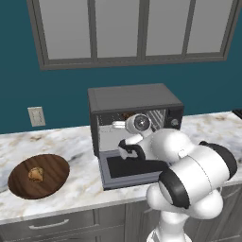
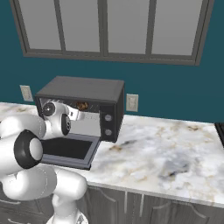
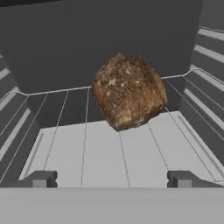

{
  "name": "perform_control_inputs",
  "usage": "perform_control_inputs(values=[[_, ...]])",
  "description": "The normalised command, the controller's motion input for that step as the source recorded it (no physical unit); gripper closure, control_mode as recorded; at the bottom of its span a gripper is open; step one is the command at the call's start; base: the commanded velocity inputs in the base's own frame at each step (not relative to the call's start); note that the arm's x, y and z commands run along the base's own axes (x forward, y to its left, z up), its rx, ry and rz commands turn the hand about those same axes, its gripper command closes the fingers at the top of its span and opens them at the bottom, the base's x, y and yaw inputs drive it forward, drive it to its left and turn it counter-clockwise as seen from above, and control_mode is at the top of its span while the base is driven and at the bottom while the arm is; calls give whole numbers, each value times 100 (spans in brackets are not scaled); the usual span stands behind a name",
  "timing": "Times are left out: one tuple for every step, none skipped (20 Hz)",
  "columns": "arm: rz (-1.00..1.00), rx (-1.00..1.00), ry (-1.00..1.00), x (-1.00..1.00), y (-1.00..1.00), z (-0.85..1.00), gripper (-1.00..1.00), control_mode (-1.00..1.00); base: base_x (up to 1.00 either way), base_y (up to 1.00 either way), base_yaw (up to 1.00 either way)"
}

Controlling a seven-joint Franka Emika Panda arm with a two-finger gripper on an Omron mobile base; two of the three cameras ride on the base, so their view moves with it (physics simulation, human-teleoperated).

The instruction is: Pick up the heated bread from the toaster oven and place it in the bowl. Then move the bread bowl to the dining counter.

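Marble counter (image 1: 80, 142), heated bread (image 3: 129, 91) on toaster oven (image 1: 130, 101) rack, tan piece (image 1: 36, 175) in bowl (image 1: 52, 166)

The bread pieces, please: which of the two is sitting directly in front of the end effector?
The dark brown speckled heated bread on the rack inside the toaster oven, ahead of the open end effector. The lighter golden-tan piece lies in the bowl on the counter.

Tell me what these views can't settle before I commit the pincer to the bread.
- Pincer: hand view cuts its fingers off at the bottom; from the base cameras the arm hides it.
- Heated bread: underside hidden by its own bulk.
- Toaster oven knobs: too small to read.
- Bowl: its golden piece is too small to identify.
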Motion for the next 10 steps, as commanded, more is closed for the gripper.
perform_control_inputs(values=[[0, -5, 17, 6, 0, -27, -100, -100, 0, 0, 0], [0, -6, 19, 0, 0, -31, -100, -100, 0, 0, 0], [0, -6, 21, 0, 0, -34, -100, -100, 0, 0, 0], [0, -7, 21, 0, 0, -35, -100, -100, 0, 0, 0], [0, -7, 23, 0, 0, -36, -100, -100, 0, 0, 0], [0, -6, 23, 0, 0, -36, -100, -100, 0, 0, 0], [0, -7, 24, 0, 0, -36, -100, -100, 0, 0, 0], [0, -5, 26, 0, 0, -36, -100, -100, 0, 0, 0], [0, -5, 28, 0, 0, -34, -100, -100, 0, 0, 0], [0, -6, 29, -2, 0, -35, -100, -100, 0, 0, 0]])
